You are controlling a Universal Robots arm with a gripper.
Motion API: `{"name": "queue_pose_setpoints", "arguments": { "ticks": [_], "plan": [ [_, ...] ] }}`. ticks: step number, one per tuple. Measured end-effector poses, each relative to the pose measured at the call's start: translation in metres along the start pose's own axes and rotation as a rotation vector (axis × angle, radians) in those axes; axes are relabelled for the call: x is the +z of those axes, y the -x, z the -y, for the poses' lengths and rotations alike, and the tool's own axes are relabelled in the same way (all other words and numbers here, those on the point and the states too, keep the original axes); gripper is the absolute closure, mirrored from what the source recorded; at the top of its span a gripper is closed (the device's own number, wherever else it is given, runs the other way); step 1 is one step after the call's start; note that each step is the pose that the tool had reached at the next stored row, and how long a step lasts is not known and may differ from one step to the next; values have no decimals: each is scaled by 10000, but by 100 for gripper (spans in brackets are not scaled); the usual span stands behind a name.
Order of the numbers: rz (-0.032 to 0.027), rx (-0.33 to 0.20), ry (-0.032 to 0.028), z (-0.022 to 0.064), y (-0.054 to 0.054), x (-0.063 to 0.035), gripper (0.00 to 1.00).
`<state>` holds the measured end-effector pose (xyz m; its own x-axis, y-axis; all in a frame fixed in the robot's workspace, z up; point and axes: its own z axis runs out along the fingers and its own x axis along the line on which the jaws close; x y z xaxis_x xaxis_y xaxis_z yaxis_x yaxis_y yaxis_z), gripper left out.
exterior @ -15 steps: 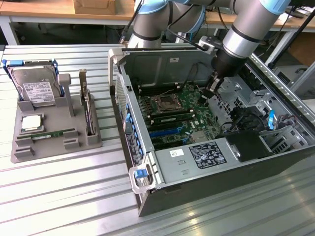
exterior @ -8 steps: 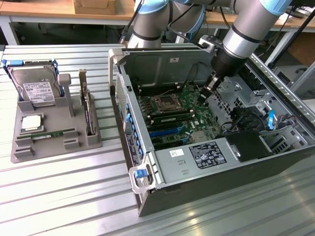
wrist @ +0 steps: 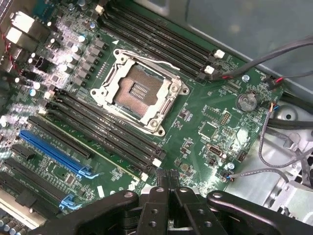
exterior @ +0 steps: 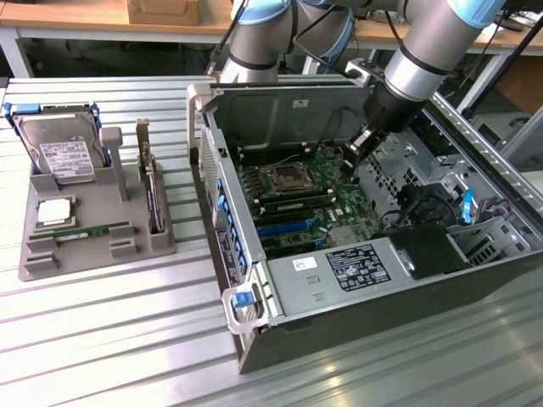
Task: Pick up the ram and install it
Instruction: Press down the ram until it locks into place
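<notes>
A ram, a long thin green stick, lies flat in the grey holder at the exterior view's left, far from the arm. My gripper hangs inside the open computer case, just above the green motherboard and to the right of the CPU socket. In the wrist view the gripper is shut with nothing between its black fingers, close to the ends of the memory slots. One slot beside the socket holds what looks like a thin stick seen edge-on.
The holder also carries a silver hard drive, a CPU chip and an upright expansion card. Loose cables and the case's metal drive bay lie close to the gripper. The power supply fills the case's near side.
</notes>
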<state>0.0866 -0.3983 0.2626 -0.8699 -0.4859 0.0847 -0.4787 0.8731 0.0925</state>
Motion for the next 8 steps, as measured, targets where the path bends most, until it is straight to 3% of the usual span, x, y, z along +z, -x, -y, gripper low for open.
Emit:
{"name": "queue_pose_setpoints", "arguments": {
  "ticks": [5,8],
  "plan": [
    [108,1158,100,0,0,0,90],
    [148,1582,136,0,0,0,90]
  ]
}}
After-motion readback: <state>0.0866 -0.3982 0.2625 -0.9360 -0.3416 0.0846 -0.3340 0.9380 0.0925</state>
